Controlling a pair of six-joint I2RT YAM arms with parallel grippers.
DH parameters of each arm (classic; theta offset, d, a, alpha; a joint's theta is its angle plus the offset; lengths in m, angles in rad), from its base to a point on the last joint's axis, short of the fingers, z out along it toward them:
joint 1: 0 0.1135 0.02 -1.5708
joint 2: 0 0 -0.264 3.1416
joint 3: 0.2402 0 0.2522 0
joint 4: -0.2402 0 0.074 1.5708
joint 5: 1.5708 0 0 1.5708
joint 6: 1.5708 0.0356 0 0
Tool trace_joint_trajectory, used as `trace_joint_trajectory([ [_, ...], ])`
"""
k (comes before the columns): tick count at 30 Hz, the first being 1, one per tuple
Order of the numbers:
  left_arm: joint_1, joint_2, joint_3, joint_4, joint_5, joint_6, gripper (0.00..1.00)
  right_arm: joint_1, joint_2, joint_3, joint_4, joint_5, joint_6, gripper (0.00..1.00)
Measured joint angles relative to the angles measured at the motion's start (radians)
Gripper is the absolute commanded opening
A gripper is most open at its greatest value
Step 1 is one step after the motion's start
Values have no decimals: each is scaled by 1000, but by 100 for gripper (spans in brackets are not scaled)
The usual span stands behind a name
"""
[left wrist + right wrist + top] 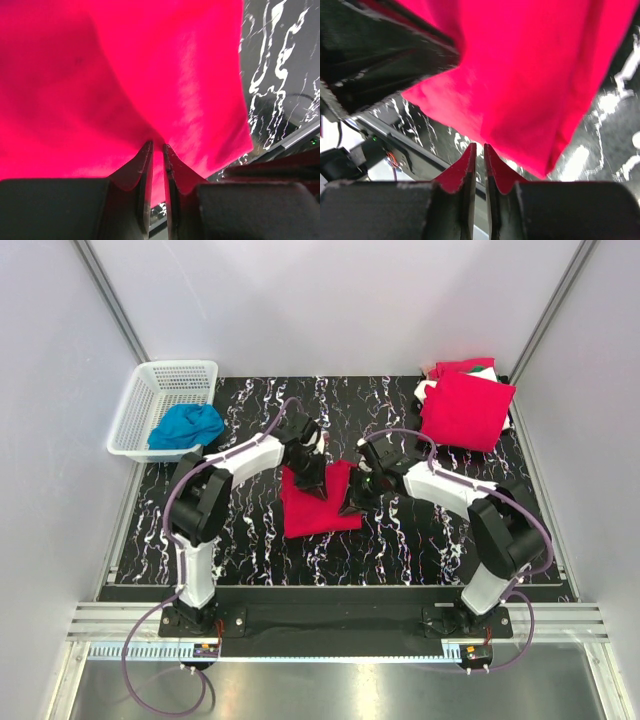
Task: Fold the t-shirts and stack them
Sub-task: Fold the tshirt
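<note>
A bright red t-shirt point(318, 508) lies partly folded on the black marbled table, between the two arms. My left gripper point(312, 480) is over its upper part, nearly shut above the red fabric point(125, 75), with none between the fingertips point(169, 150). My right gripper point(352, 502) is at the shirt's right edge with its jaws closed. Its tips point(470, 150) sit just at the cloth's edge point(520, 100), and no fabric shows between them. A stack of folded red t-shirts point(466, 410) lies at the back right, with white and green cloth point(484, 370) showing behind it.
A white plastic basket point(140, 405) at the back left holds a blue cloth point(187, 426). White walls with metal posts enclose the table on three sides. The arm bases are bolted at the near edge point(330, 620).
</note>
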Motion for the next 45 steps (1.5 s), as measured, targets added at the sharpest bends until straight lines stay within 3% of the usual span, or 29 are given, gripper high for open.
trace_joint_trajectory([
  [5, 0, 56, 93, 1, 19, 14, 6, 0, 49, 0, 66, -6, 11, 15],
  [10, 4, 103, 116, 0, 14, 21, 6, 0, 126, -28, 101, -22, 15, 14],
  [21, 34, 136, 90, 3, 14, 31, 2, 0, 129, -57, 134, -36, 21, 13],
  [28, 40, 136, 83, 9, 16, 31, 17, 0, 124, -57, 126, -32, 19, 18],
  [31, 42, 136, 82, 13, 25, 29, 21, 0, 111, -57, 110, -26, 15, 23],
  [33, 44, 134, 82, 16, 32, 27, 29, 0, 93, -57, 92, -19, 11, 31],
  [36, 55, 119, 82, 19, 34, 20, 36, 0, 57, -38, 44, -5, 5, 33],
  [39, 71, 92, 101, 1, 30, 16, 36, 0, 33, 40, -27, 14, -13, 34],
  [43, 96, 31, 159, -40, 19, 16, 38, 0, -1, 236, -131, 63, -50, 48],
  [45, 107, -27, 179, -58, 13, 17, 37, -3, -28, 329, -161, 99, -68, 49],
])
